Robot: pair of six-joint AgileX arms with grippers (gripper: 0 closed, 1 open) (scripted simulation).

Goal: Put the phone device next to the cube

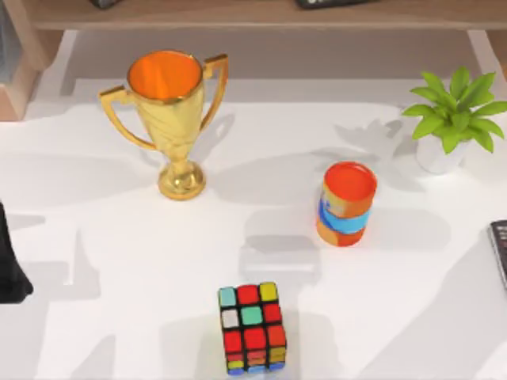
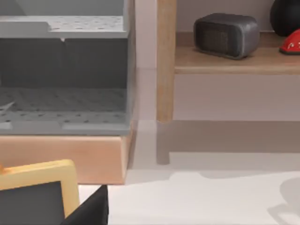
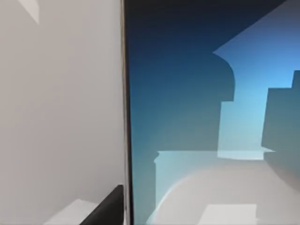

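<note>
The phone device (image 1: 499, 252) is at my right gripper, well apart from the cube (image 1: 253, 328) at six; grippers' finger state cannot be told.

A white table (image 1: 119, 253) carries soft shadows under bright light. A wooden shelf (image 1: 261, 14) runs along its far edge, on pale wooden posts (image 2: 166, 61) against a plain wall (image 2: 234, 98).
</note>
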